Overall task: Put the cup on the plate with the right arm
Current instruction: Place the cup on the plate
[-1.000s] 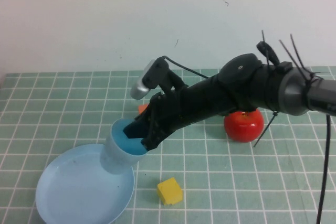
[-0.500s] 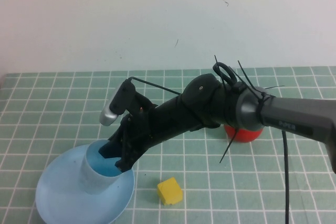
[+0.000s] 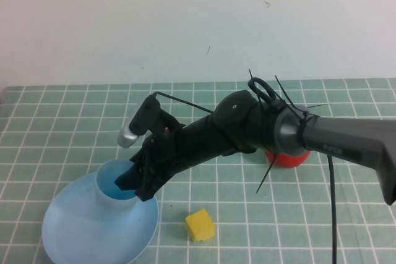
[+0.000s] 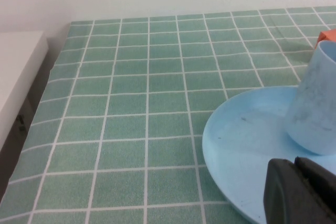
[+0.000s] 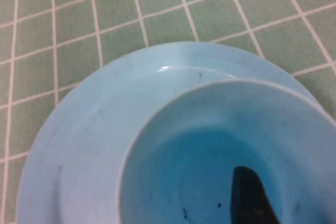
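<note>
The light blue cup [image 3: 113,201] stands upright on the right half of the light blue plate [image 3: 77,234] at the front left of the table. My right gripper [image 3: 137,187] is open around the cup's right wall, with one finger [image 5: 250,195] inside the cup [image 5: 173,129] and the other outside. The plate's rim [image 5: 89,124] curves around the cup in the right wrist view. My left gripper [image 4: 295,163] is shut and empty, hovering short of the near edge of the plate [image 4: 247,140], well away from the cup [image 4: 315,103]. It is out of the high view.
A yellow block [image 3: 200,224] lies just right of the plate. A red fruit [image 3: 288,158] sits behind my right arm. An orange object [image 4: 328,35] peeks out beyond the cup. The table's left edge [image 4: 50,77] borders a white ledge.
My right arm carried the cup down and to the left onto the plate. In the last half second it has barely moved.
</note>
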Controlling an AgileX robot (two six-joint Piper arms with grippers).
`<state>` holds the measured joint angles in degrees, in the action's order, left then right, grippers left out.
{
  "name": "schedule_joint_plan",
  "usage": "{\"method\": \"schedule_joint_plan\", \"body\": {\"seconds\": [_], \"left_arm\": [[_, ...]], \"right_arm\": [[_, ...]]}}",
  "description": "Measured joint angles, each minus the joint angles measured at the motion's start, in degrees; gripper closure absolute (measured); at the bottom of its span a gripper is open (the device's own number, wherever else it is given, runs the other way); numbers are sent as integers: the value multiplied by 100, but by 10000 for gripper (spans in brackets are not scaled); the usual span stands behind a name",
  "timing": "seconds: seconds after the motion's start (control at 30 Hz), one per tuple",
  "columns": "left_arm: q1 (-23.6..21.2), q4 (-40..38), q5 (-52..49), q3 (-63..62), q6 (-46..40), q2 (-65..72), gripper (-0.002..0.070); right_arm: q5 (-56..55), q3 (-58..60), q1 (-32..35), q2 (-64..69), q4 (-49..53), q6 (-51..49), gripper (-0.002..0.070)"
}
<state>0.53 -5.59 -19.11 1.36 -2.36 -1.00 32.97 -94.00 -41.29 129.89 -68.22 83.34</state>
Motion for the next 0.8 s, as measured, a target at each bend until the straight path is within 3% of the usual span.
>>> {"method": "schedule_joint_plan", "body": {"seconds": [0.47,0.63,0.8], "left_arm": [[0,0,0,0,0,0,678],[0,0,0,0,0,0,678],[0,0,0,0,0,0,678]], "right_arm": [[255,-679,0,-16,-7,-186,358],[32,-714,0,-320,542,-186,366],[-33,-714,111,-871,1888,-600,499]]}}
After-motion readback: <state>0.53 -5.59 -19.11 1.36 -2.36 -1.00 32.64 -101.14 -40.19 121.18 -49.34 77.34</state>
